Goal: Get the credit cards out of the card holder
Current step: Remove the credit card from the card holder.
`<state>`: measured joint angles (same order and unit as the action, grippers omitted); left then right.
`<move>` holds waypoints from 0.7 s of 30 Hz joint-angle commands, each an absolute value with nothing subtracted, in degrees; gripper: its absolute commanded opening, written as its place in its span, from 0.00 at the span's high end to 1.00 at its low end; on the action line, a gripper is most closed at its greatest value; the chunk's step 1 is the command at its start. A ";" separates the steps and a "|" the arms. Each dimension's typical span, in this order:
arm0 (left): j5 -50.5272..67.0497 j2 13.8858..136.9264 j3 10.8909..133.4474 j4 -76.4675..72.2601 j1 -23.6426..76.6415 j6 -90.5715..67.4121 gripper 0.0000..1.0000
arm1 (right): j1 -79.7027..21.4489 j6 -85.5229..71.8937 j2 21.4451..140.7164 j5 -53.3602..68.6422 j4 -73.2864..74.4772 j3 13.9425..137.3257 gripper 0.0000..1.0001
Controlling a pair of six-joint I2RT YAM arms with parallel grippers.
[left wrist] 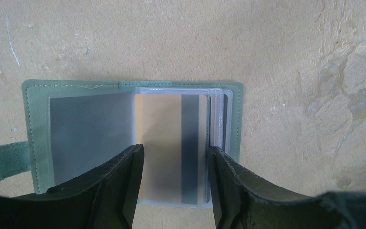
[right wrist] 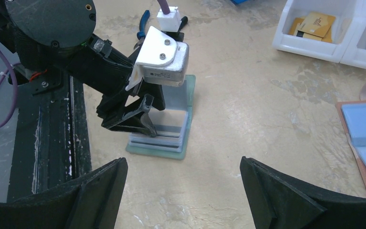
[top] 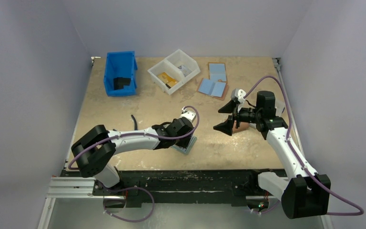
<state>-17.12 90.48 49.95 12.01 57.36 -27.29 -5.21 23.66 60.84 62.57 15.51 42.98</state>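
Observation:
The teal card holder lies open and flat on the table, its clear sleeves fanned upward; it also shows under the left arm and in the right wrist view. A tan-orange credit card with a dark stripe sits in the top sleeve. The holder's bare grey-blue inner cover lies to its left. My left gripper is open, its fingertips straddling the tan-orange card's sleeve, down at its side edges. My right gripper hangs wide open and empty, apart to the right.
At the back stand a blue bin and a white divided bin holding cards. Light-blue-and-brown wallets lie back right, one near my right gripper. Blue-handled pliers lie beyond the left arm. A black rail borders the near edge.

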 commanded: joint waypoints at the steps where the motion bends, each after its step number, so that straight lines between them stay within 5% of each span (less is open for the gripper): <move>1: -15.91 90.94 49.62 10.38 56.87 -26.11 0.45 | -5.06 24.61 61.00 63.81 15.37 44.21 0.01; 21: -16.26 91.47 48.81 10.58 56.03 -25.88 0.44 | -5.02 24.74 61.09 63.92 15.61 44.30 0.01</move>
<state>-16.03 91.26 49.91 11.20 56.88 -26.76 -5.21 23.68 60.84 62.57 15.88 42.98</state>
